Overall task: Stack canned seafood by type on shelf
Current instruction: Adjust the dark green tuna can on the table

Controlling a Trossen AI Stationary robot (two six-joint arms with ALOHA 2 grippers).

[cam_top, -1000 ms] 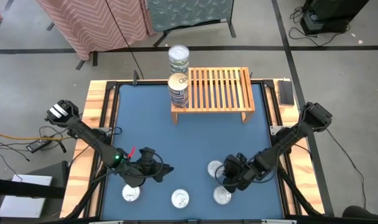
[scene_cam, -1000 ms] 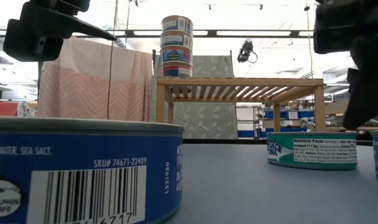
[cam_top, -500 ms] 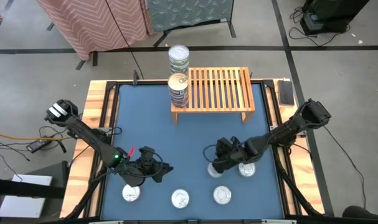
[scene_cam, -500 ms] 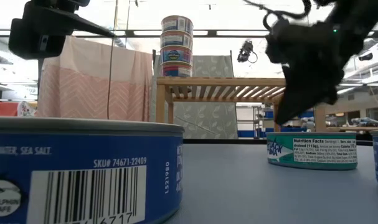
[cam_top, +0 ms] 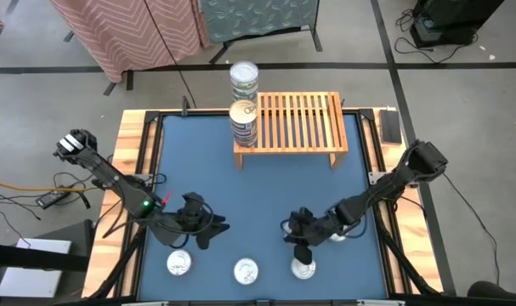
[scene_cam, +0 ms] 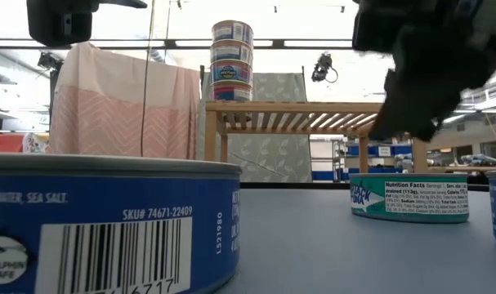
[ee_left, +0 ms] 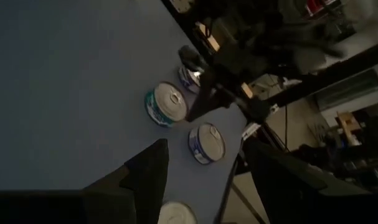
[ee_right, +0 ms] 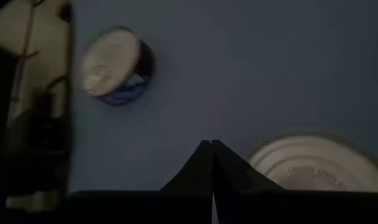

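Hovering our right claw [cam_top: 302, 252], pressed together and empty, just above a tin [cam_top: 303, 268]; more tins [cam_top: 245, 272] are lying beside it, the shelf [cam_top: 296, 119] well beyond. Our left claw [cam_top: 208, 229] is waiting spread. Descending closed, we are risking knocking the tin away.

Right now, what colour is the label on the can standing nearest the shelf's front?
Teal and white can, clearest in the low view.

Overhead, table-level and wrist views, all sharing the blue table [cam_top: 258, 187].
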